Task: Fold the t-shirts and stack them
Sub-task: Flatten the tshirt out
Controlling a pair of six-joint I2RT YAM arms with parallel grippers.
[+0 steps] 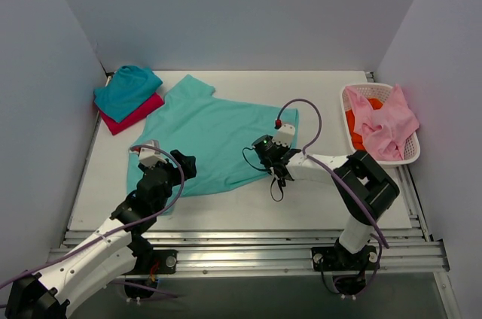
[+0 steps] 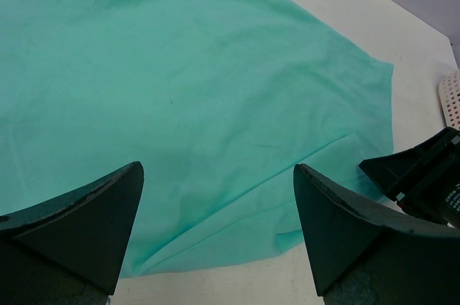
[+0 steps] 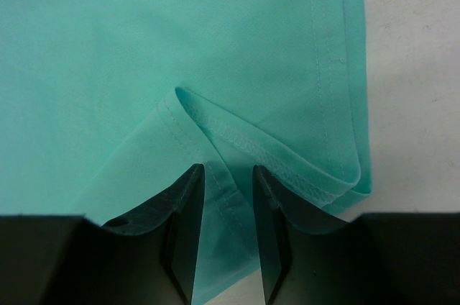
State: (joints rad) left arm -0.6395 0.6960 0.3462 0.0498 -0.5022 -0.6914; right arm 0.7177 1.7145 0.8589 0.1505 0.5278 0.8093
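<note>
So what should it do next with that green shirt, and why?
Probably lower the left hand and close it on the near edge of the mint-green t-shirt. The right hand still has its fingers part open around the other near corner, while the left one's fingers hang wide open over flat cloth. With both corners held, the fold could begin.

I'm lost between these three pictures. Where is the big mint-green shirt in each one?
Top external: the mint-green shirt lies spread out at the centre.
Left wrist: it fills most of the picture, beyond the left gripper.
Right wrist: its hemmed corner fills the top and left.
Shared landmark: the right gripper at the shirt's corner, visible in all three views.
</note>
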